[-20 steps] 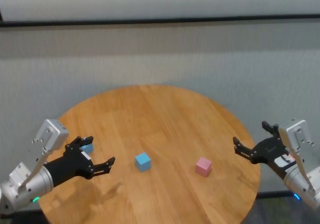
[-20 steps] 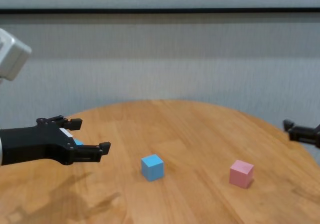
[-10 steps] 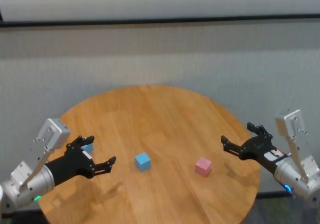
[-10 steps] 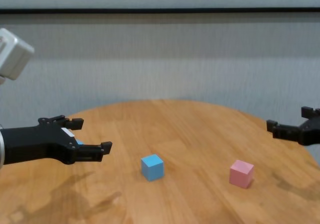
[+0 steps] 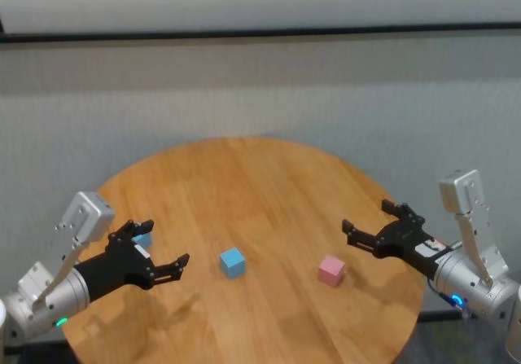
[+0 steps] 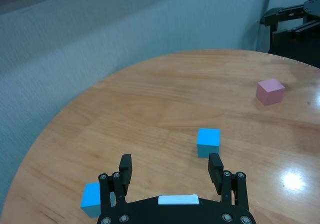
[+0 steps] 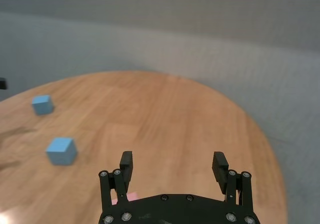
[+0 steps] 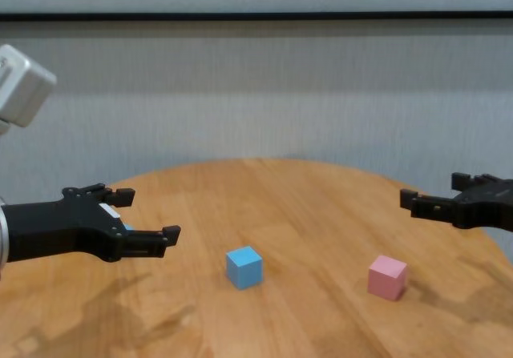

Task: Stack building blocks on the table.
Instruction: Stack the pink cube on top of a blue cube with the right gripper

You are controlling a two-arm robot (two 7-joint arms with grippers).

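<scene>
While its two fingers stand wide apart with nothing between them, the right gripper [image 5: 373, 227] hovers above the table's [image 5: 269, 177] right side, just beyond the pink block [image 5: 330, 270], which lies under it and apart from it. Spread just as wide and holding nothing, the left gripper [image 5: 164, 246] hangs over the left part of the round wooden top. One light blue block [image 5: 143, 239] sits on the wood beside its far finger, partly hidden by that gripper in the head view. Between both grippers, near the middle of the tabletop, rests the other light blue block [image 5: 233, 262], well apart from the pink one. All three cubes lie singly on the wood, none stacked.
</scene>
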